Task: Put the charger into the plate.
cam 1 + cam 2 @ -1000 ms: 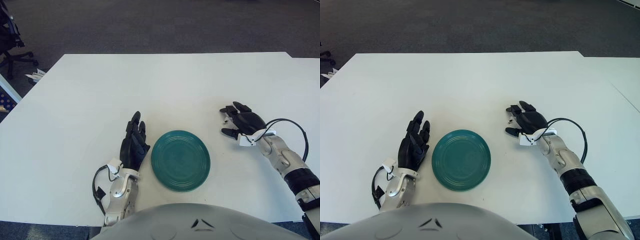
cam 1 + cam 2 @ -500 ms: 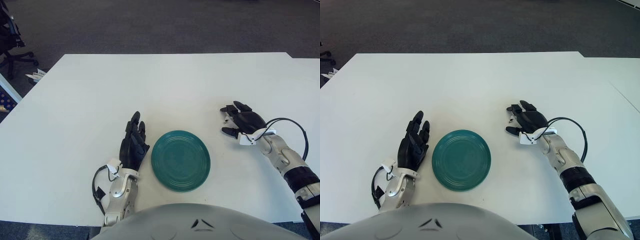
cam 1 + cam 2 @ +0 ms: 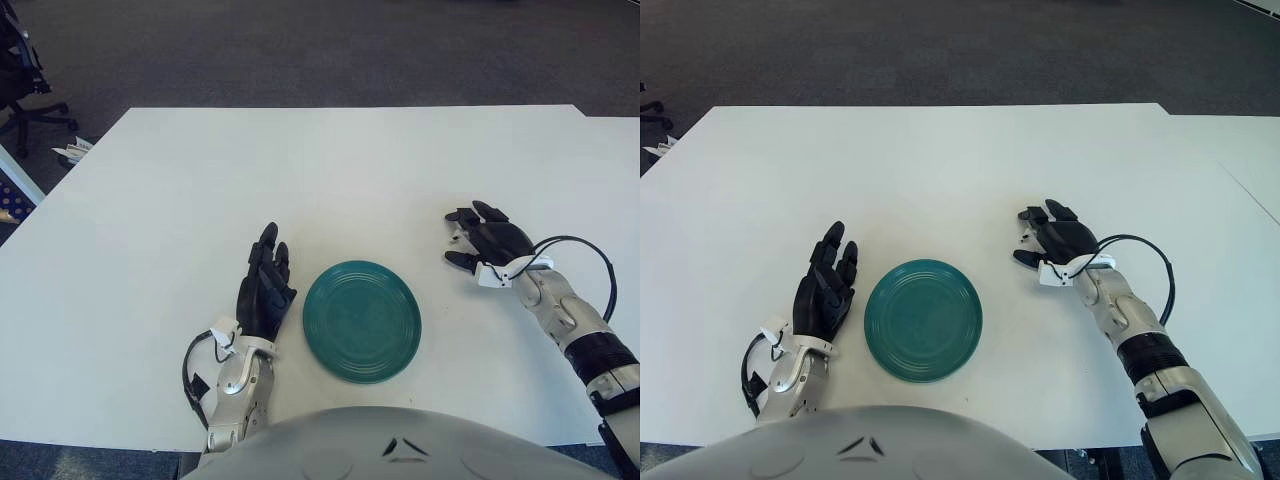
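A teal plate (image 3: pixel 361 320) lies near the front middle of the white table (image 3: pixel 300 170), with nothing in it. My right hand (image 3: pixel 460 240) is just to the right of the plate, low over the table, palm down. A small pale patch under its front may be the charger, which is otherwise hidden from both views. My left hand (image 3: pixel 268 270) shows just left of the plate, idle, with straight, spread fingers holding nothing.
A black cable (image 3: pixel 585 250) loops from my right wrist. The table's left edge is near an office chair (image 3: pixel 20 80) and some clutter on the floor. Dark carpet lies beyond the far edge.
My right hand has slid a little to the right, away from the plate. The left hand and the plate have hardly moved.
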You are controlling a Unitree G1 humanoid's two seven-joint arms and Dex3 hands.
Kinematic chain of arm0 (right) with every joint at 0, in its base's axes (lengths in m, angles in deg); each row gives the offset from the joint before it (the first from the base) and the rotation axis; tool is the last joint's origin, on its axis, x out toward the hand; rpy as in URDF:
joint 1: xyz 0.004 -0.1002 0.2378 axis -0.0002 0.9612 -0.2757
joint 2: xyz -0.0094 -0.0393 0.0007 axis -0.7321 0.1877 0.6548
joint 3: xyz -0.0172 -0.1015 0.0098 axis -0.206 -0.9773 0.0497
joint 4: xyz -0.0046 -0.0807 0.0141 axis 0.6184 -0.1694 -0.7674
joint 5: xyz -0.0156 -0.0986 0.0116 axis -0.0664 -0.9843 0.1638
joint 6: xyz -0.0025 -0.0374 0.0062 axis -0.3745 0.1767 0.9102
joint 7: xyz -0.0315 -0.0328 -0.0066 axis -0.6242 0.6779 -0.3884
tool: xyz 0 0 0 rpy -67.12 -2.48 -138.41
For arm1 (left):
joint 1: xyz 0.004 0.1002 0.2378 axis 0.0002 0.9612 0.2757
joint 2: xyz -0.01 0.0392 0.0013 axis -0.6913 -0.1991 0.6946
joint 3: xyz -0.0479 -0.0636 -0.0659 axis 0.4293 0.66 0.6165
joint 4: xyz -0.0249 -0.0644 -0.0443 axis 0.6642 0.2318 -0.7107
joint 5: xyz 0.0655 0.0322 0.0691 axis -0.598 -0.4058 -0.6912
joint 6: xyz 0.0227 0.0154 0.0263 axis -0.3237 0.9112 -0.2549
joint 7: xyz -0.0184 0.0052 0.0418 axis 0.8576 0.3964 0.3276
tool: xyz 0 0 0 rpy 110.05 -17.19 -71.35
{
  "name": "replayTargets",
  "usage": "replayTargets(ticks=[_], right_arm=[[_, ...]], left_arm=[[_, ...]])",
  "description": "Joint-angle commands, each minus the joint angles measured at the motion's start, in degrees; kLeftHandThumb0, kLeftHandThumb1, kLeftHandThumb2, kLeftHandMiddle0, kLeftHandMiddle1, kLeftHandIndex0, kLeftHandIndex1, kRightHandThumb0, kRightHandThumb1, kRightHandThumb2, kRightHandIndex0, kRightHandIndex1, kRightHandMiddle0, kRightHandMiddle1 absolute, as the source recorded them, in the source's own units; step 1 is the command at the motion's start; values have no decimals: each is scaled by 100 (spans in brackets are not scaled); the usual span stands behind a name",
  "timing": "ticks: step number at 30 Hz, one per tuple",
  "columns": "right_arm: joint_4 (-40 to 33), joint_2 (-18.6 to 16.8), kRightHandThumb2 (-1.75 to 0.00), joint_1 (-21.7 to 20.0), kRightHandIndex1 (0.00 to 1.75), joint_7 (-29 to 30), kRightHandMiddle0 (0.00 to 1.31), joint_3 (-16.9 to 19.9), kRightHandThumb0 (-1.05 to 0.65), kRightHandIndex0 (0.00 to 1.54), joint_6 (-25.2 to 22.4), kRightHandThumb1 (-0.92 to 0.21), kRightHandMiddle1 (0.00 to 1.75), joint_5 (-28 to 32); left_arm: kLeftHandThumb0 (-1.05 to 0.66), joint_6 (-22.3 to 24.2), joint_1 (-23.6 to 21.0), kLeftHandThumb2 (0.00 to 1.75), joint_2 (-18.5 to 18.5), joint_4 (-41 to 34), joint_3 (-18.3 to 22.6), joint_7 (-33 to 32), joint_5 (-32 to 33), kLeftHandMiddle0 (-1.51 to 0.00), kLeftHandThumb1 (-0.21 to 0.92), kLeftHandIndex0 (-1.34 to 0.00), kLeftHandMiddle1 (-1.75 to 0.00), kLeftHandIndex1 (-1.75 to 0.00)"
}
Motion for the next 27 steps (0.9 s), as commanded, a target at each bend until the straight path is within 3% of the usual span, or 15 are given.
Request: replayTargets(ticks=[1, 2, 4, 5, 7, 10, 11, 15, 18, 23, 27], right_arm=[[746, -215, -48, 476, 38, -56, 8, -323, -65, 39, -172, -92, 86, -142], [830, -222, -46, 432, 50, 54, 9, -344, -65, 35, -118, -92, 90, -164], [919, -234, -42, 387, 100, 189, 12, -373, -63, 21, -57, -92, 111, -190], [984, -242, -41, 360, 107, 282, 13, -388, -62, 18, -20, -92, 113, -207], [1130, -259, -40, 303, 144, 457, 20, -409, -52, 8, 52, -92, 140, -227], [1268, -283, -53, 261, 164, 704, 31, -425, -42, 16, 125, -84, 156, -227], [1294, -293, -55, 253, 166, 777, 32, -432, -41, 18, 142, -82, 157, -225], [1715, -293, -87, 175, 173, 1707, 42, -430, -41, 54, 717, -62, 168, -220], [2035, -314, -100, 76, 174, 2139, 45, -459, -42, 67, 1004, -54, 172, -224], [2600, -395, -108, -119, 175, 3071, 48, -497, -43, 82, 1573, -49, 174, -216], [2919, -457, -111, -290, 175, 3482, 49, -531, -43, 91, 1696, -48, 175, -215]], left_arm=[[-105, 92, 66, 106, -27, -3, 95, -14, -50, 0, 92, 0, 0, -37], [-105, 110, 65, 106, -42, -18, 105, -12, -62, 0, 92, 0, 0, -36], [-105, 135, 68, 107, -64, -43, 126, -1, -69, 0, 92, 0, 0, -35], [-105, 141, 73, 107, -79, -59, 139, 17, -61, 0, 92, 0, 0, -35], [-105, 160, 77, 105, -82, -83, 158, 22, -49, 0, 92, 0, 0, -32], [-105, 196, 91, 104, -66, -126, 182, -9, -39, 0, 92, 0, 0, -29], [-105, 207, 96, 104, -68, -144, 195, -12, -32, 0, 92, 0, 0, -29], [-105, 273, 64, 104, -10, -185, 264, 4, 103, 0, 92, -1, 0, -29], [-105, 325, 44, 104, 11, -196, 304, 26, 168, 0, 92, -1, 0, -29], [-105, 458, 14, 104, 94, -214, 396, 76, 419, 0, 92, 0, 0, -30], [-105, 476, -25, 105, 154, -199, 454, 94, 549, 0, 92, -1, 0, -31]])
